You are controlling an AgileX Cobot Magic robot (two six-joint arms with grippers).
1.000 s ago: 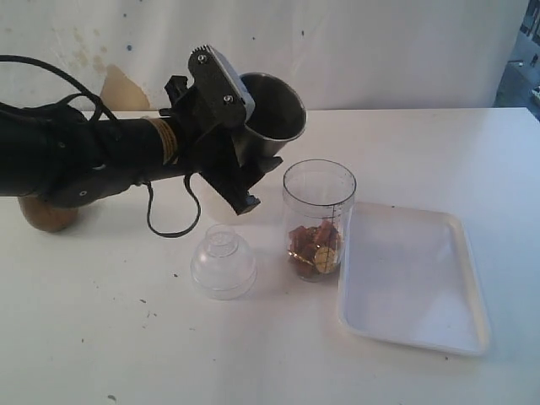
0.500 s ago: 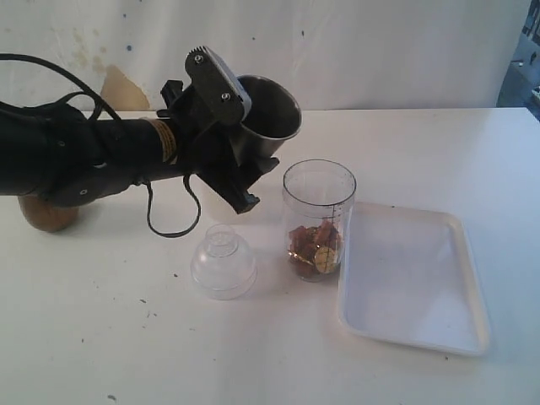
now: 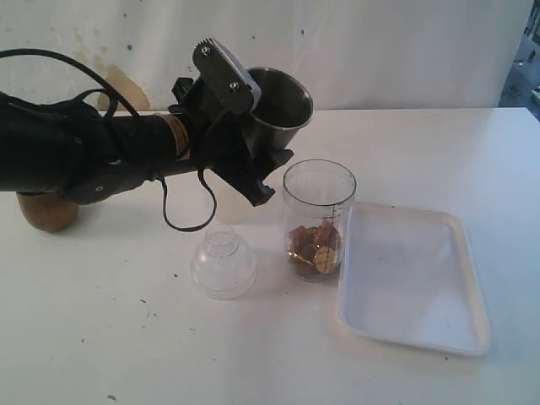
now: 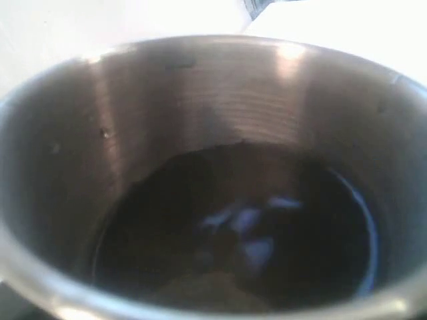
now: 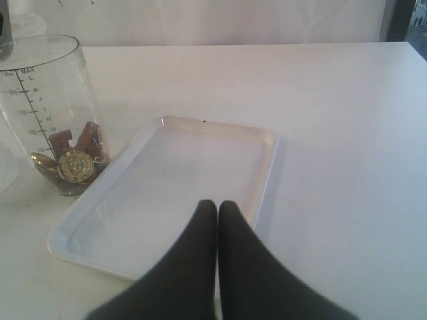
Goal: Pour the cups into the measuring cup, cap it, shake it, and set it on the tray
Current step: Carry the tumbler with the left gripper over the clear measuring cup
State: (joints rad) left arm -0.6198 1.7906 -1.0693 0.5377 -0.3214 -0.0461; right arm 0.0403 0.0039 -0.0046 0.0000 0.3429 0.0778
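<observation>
The left gripper [image 3: 245, 135] pinches the steel tumbler [image 3: 283, 105] between its two fingers and holds it in the air, tilted, with its mouth turned up and to the right. The tumbler's rim sits higher than the mouth of the measuring cup [image 3: 318, 219] and just to the far left of it. In the left wrist view the tumbler [image 4: 200, 120] fills the frame, and its dark bottom holds a few pale blurred shapes. The measuring cup stands upright and uncapped on the table [image 3: 126, 337], with brown pieces and a gold disc at its bottom. The tray [image 3: 409, 278] lies just to its right, its left rim close beside the cup's base. A clear dome lid [image 3: 223, 261] rests near and left of the cup, apart from it. The wooden cup [image 3: 48, 211] stands far left, partly behind the arm. Bare table stretches along the near edge and to the right of the tray. The right gripper [image 5: 217, 213] has its fingers pressed together on nothing, its tips showing against the tray [image 5: 167, 180], with the measuring cup [image 5: 53, 113] beside the tray's corner.
</observation>
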